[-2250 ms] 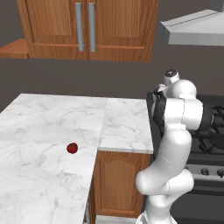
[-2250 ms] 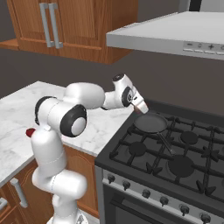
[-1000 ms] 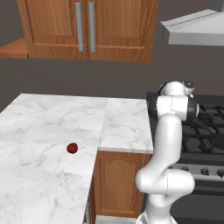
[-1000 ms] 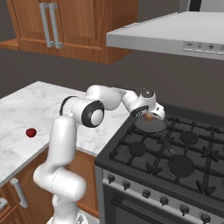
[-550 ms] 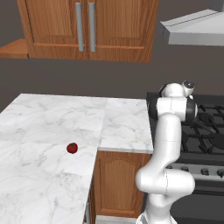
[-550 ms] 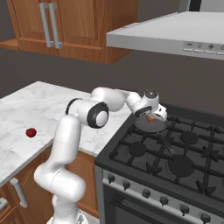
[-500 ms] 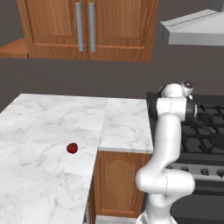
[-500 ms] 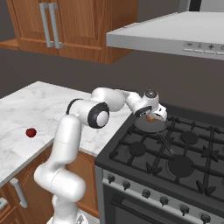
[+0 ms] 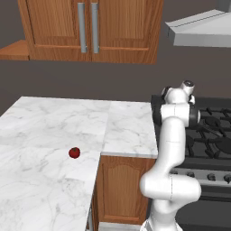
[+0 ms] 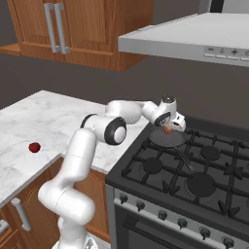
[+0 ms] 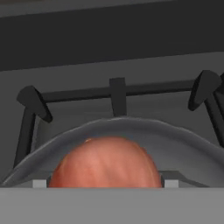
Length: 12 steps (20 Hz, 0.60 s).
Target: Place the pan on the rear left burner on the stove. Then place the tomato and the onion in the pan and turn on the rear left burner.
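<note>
Marble counter (image 9: 54, 131) carries the tomato (image 9: 74, 152); hand view shows open gripper (image 10: 169, 129) straddling the onion (image 11: 105, 162).

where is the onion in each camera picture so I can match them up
Left base view: can't make it out; the arm covers the rear left of the stove.
Right base view: the onion sits over the pan, under the gripper.
Hand view: bottom centre, close up.
Shared landmark: the pan.

No text, label, brand or number can be read anywhere.
</note>
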### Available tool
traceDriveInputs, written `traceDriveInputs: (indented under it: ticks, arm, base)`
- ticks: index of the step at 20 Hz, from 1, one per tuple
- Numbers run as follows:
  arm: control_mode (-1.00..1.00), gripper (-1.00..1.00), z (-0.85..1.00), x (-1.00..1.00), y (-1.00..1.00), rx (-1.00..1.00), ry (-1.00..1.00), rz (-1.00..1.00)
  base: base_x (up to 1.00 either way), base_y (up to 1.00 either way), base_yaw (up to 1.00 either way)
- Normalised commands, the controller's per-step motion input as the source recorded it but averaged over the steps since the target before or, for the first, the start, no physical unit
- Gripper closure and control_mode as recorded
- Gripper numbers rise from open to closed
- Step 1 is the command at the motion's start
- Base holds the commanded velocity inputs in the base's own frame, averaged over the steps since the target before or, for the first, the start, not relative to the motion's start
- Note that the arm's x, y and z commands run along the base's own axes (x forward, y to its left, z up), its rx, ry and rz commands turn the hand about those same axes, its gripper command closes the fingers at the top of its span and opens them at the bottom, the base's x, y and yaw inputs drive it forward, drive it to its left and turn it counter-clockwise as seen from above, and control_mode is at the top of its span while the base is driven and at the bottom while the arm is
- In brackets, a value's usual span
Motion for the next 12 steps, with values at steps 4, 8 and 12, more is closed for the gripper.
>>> traceDriveInputs:
  ticks: [4, 8, 12]
  arm:
    - [-1.0, 1.0, -0.14, 0.18, 0.0, 0.0, 0.07, 0.0]
    - [-1.0, -1.0, -0.04, -0.01, 0.0, 0.0, 0.02, 0.0]
    - [-1.0, -1.0, 0.0, -0.68, -0.15, 0.0, -0.03, 0.0]
  base:
    - [0.0, 0.0, 0.0]
    - [0.0, 0.0, 0.0]
    - [0.0, 0.0, 0.0]
